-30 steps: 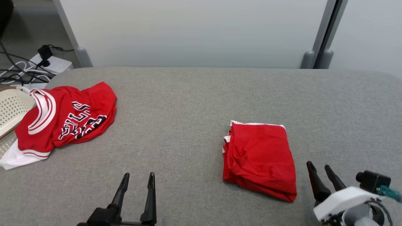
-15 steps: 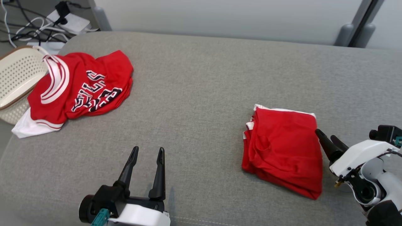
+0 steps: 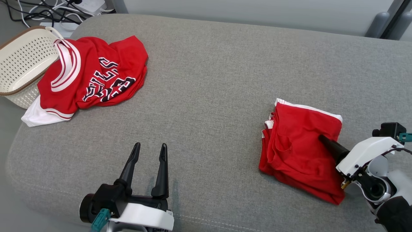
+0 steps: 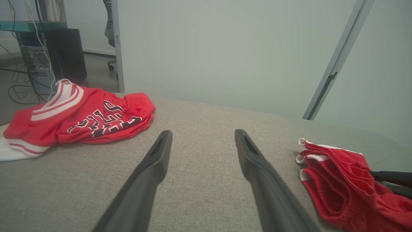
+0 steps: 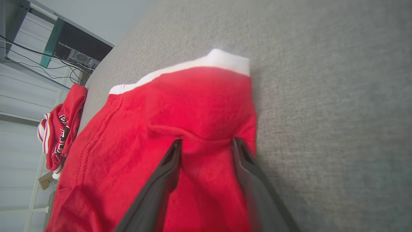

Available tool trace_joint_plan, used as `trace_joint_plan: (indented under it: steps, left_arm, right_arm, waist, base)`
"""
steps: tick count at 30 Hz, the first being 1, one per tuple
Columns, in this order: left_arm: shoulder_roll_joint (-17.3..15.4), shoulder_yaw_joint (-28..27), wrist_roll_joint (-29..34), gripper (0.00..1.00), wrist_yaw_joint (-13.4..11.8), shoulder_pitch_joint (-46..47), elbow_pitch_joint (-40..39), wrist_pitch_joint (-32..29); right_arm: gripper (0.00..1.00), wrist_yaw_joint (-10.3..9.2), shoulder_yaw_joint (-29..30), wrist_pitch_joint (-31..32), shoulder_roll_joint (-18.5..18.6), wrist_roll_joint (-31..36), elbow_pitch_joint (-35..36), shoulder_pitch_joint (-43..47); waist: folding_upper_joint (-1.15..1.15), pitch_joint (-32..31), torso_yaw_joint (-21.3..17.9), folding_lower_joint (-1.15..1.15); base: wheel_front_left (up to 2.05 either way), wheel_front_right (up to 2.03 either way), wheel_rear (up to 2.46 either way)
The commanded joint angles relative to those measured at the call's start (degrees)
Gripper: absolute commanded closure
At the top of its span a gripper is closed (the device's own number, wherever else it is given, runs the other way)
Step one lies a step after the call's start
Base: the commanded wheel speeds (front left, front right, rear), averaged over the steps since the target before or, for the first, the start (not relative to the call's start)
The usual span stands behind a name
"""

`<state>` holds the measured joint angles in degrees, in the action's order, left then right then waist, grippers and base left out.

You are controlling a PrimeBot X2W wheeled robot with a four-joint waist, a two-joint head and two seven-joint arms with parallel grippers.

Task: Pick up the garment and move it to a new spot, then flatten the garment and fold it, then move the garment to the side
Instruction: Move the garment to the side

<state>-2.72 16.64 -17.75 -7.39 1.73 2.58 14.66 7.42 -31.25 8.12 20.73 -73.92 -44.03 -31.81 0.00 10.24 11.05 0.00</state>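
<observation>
A folded red garment (image 3: 296, 151) with white trim lies on the right of the grey cushioned surface (image 3: 209, 80). My right gripper (image 3: 322, 139) reaches onto its right edge from the right. In the right wrist view both fingertips of the right gripper (image 5: 206, 141) press into the garment (image 5: 193, 106), apart, with a raised ridge of cloth between them. My left gripper (image 3: 149, 148) stands open over bare surface at the lower left, holding nothing. In the left wrist view the left gripper (image 4: 202, 135) points between the two red garments, the folded garment (image 4: 338, 180) at right.
A crumpled red jersey (image 3: 93, 80) with black and white lettering lies at the far left, partly over a cream perforated basket (image 3: 19, 64). Cables and a power strip (image 3: 87, 4) lie on the floor behind. A pale partition wall (image 4: 225, 48) stands beyond the surface.
The head camera has tilted down and shifted. My right gripper has moved from beside the folded garment onto its right edge, and its fingers have narrowed. The left gripper has stayed open.
</observation>
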Motion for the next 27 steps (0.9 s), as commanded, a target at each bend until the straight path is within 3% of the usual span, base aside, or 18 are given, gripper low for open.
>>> trace_joint_plan:
  steps: [1,6,10,15,19,22,27]
  left_arm:
    - [-0.2,-1.7,-0.5,0.0,-0.5,2.6,-1.7,0.3]
    - [-0.2,-1.6,-0.5,0.0,-0.6,2.8,-1.7,0.3]
    - [-0.2,-1.7,-0.5,0.0,-0.8,2.9,-1.9,0.3]
    - [-0.2,-1.8,-0.3,0.0,-0.7,3.1,-2.0,0.3]
    - [-0.2,-1.8,0.1,0.0,-0.3,3.5,-2.2,0.3]
    - [-0.2,-1.8,0.5,0.0,0.3,4.1,-2.1,0.3]
    - [-0.2,-2.1,1.7,0.0,1.3,5.1,-1.8,0.3]
  right_arm:
    - [1.0,0.07,-1.7,0.4,0.0,-0.7,0.7,-0.1]
    - [1.0,0.07,-4.7,-2.4,1.4,0.0,3.6,-0.7]
    - [1.0,0.07,-7.2,-10.5,3.6,3.0,6.7,-1.6]
    - [1.0,0.07,-9.2,-19.4,4.5,5.6,5.9,-2.8]
    - [1.0,0.07,-9.7,-22.4,4.2,6.2,4.3,-3.7]
    - [1.0,0.07,-8.1,-23.0,4.0,7.1,3.6,-4.2]
    - [1.0,0.07,-0.2,-23.1,2.8,11.6,4.6,-2.9]
  waist:
    - [0.0,0.1,0.1,0.0]
    - [0.0,0.3,0.0,0.0]
    - [0.0,0.3,-0.5,0.0]
    - [0.0,0.1,-1.8,0.0]
    - [0.0,0.2,-3.7,0.0]
    - [0.0,0.7,-5.8,0.0]
    - [0.0,1.5,-10.4,0.0]
  base:
    - [0.0,0.0,0.0]
    - [0.0,0.0,0.0]
    - [0.0,0.0,0.0]
    - [0.0,0.0,0.0]
    - [0.0,0.0,0.0]
    - [0.0,0.0,0.0]
    - [0.0,0.0,0.0]
